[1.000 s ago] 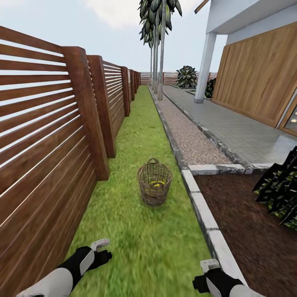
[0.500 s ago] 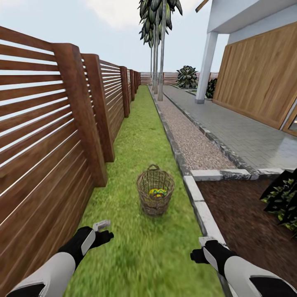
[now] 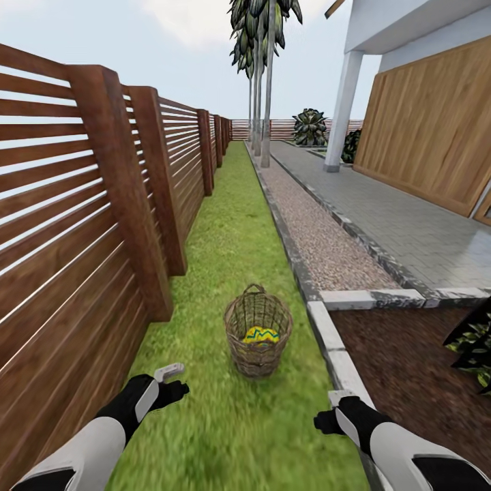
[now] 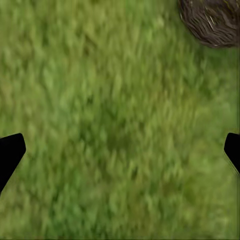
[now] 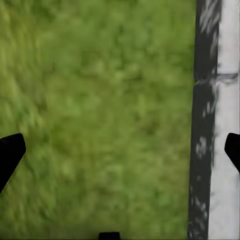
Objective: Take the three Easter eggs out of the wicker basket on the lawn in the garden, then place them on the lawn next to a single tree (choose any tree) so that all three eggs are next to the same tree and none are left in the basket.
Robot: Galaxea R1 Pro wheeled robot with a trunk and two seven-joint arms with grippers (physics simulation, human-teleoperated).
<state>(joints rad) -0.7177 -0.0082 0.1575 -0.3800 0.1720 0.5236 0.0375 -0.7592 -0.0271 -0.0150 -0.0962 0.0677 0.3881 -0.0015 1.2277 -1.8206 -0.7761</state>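
The wicker basket [image 3: 258, 331] stands upright on the lawn [image 3: 225, 225] just ahead of me, near the stone kerb. Yellow Easter eggs [image 3: 260, 335] with zigzag bands show through its open top; I cannot tell their number. The basket's edge [image 4: 212, 20] also appears in the left wrist view. My left gripper [image 3: 172, 385] hangs low over the grass, short of the basket and to its left, open and empty. My right gripper [image 3: 329, 416] hovers over the grass beside the kerb [image 5: 220, 120], open and empty. Tall grey palm-like trees [image 3: 264, 82] rise at the far end of the lawn.
A brown slatted fence [image 3: 88, 225] runs along the lawn's left side. Right of the kerb [image 3: 327, 334] lie a pebble strip [image 3: 307, 225], a dark soil bed [image 3: 409, 368] with a shrub [image 3: 474, 344], grey paving [image 3: 402, 218] and the house wall [image 3: 429, 116].
The view has moved forward along the lawn, so the basket sits closer and lower in the picture. Both arms rose higher in view a second ago and have held since.
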